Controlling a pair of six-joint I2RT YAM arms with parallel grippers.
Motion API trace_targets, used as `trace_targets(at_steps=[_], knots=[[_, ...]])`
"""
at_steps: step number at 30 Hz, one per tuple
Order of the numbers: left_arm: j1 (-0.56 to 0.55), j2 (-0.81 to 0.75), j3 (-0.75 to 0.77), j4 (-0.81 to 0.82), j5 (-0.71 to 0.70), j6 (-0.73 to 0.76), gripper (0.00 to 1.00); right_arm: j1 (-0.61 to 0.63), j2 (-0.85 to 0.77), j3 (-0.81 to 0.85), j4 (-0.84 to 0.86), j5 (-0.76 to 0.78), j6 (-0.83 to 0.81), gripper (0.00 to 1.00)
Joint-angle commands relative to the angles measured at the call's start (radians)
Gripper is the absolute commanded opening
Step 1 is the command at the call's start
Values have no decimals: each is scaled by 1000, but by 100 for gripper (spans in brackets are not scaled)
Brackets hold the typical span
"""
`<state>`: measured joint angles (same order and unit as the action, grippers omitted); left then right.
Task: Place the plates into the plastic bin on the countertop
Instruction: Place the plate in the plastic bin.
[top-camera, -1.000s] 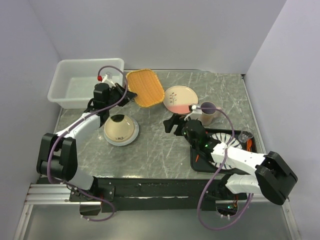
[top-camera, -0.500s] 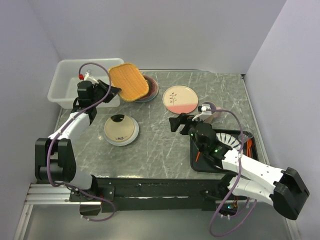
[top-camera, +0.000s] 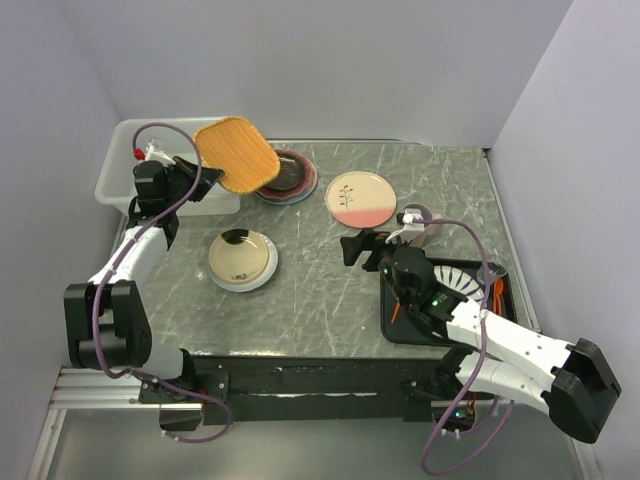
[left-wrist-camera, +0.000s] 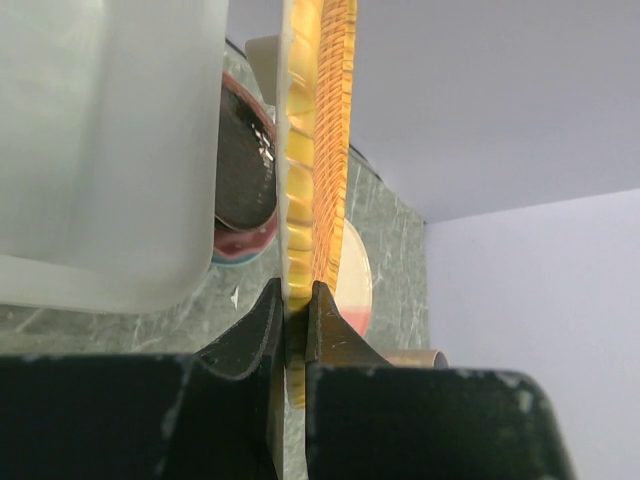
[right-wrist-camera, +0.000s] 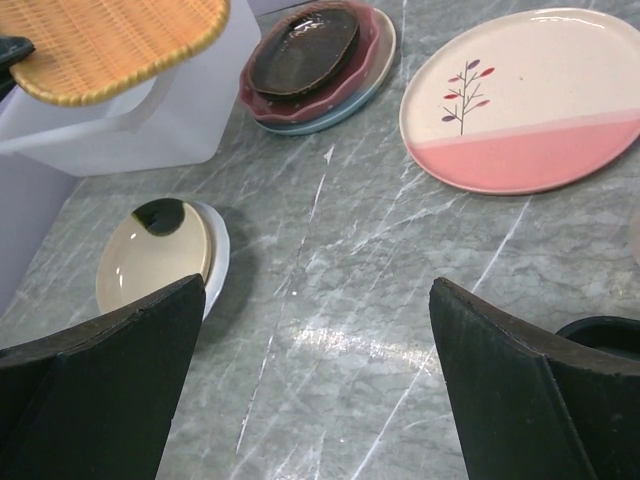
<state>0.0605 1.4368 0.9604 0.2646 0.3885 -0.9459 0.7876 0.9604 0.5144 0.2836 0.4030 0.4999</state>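
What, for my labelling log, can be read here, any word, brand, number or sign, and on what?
No text can be read anywhere.
The pink plate bears a drawn twig, not writing.
The tan plate shows only a dark patch.

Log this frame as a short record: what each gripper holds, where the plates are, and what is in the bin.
left gripper: shut on the edge of the orange plate
orange plate: lifted, overlapping the right end of the plastic bin in the top view
right gripper: open, empty, above the countertop
on countertop: dark brown plate, pink plate, tan plate
bin contents: no plate seen; partly hidden by the arm
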Motion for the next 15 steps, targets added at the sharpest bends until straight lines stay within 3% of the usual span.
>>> trace_targets(at_steps=[1,15], knots=[[33,-62,12,186,44,-51,1,6,-32,-14,11,33,-21,100],[98,-72,-28,243,38,-99,1,6,-32,-24,5,33,-27,100]])
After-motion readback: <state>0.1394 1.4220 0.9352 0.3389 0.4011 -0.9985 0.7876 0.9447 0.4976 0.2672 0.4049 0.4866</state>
